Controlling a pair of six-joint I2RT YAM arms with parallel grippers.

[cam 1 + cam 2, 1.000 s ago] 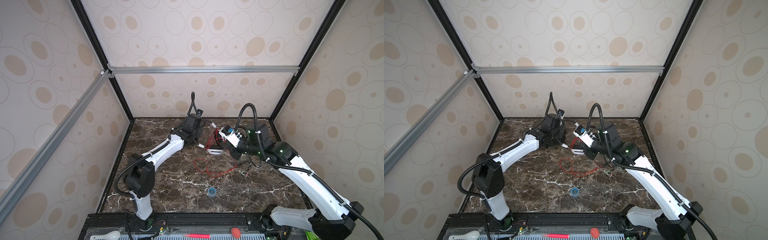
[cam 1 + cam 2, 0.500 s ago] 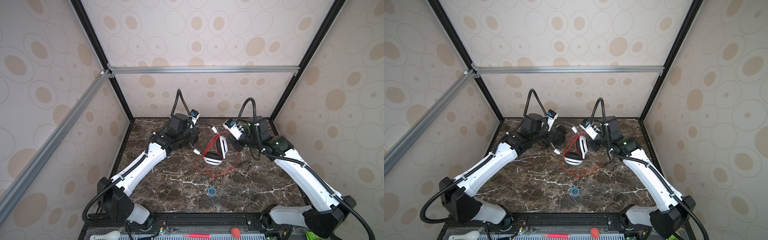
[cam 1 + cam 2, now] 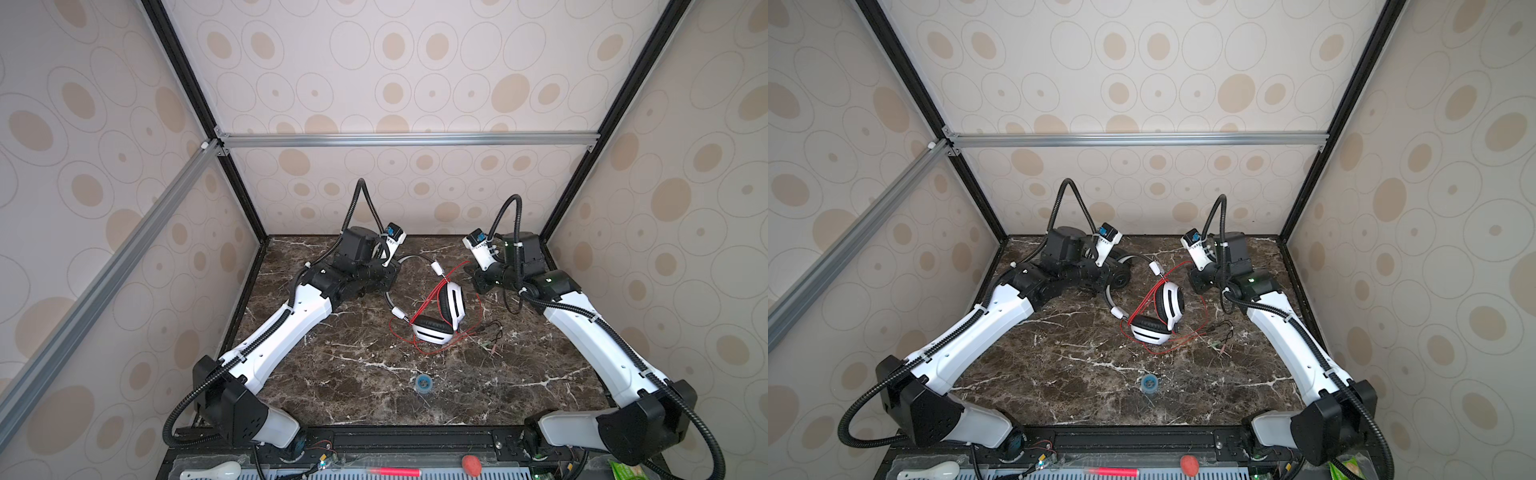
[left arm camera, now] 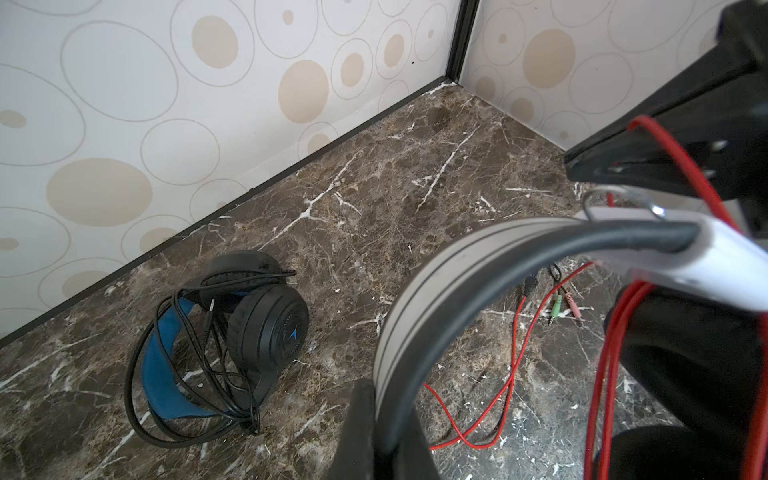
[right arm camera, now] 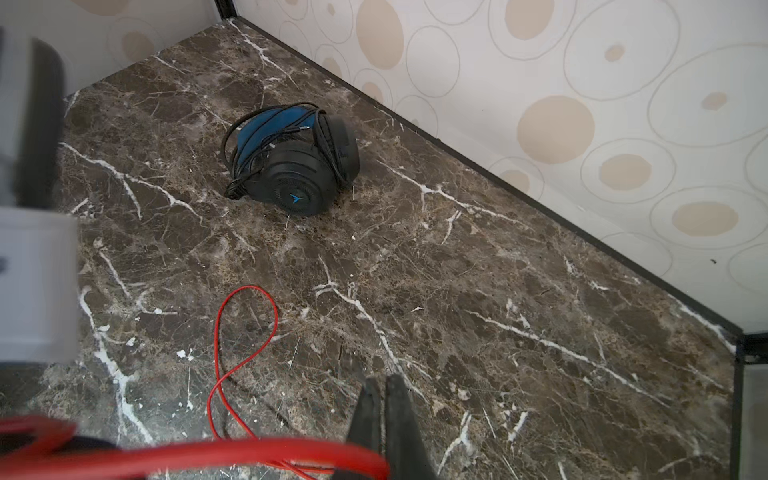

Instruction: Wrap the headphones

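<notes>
The white headphones [image 3: 434, 332] [image 3: 1152, 330] with black pads hang above mid-table, their grey headband [image 4: 457, 266] arching toward the back. My left gripper [image 4: 388, 399] [image 3: 390, 277] is shut on that headband. A red cord [image 3: 428, 305] [image 5: 232, 451] crosses the cups and loops loosely on the marble. One strand runs to my right gripper [image 5: 382, 380] [image 3: 478, 284], which is shut on it. The black headphones [image 4: 257, 328] [image 5: 291, 166] [image 3: 1121, 276], with a blue inner band and a thin black cord wound round them, lie by the back wall behind my left arm.
A small blue tape roll [image 3: 424, 382] [image 3: 1148, 382] lies toward the front. Green and pink jack plugs [image 4: 561, 305] [image 3: 494, 349] end the cord on the right. Patterned walls close in the back and sides. A red ball [image 3: 471, 463] sits on the front rail.
Both grippers have drawn apart, the left toward the back left and the right toward the back right. The white headphones still hang above the table.
</notes>
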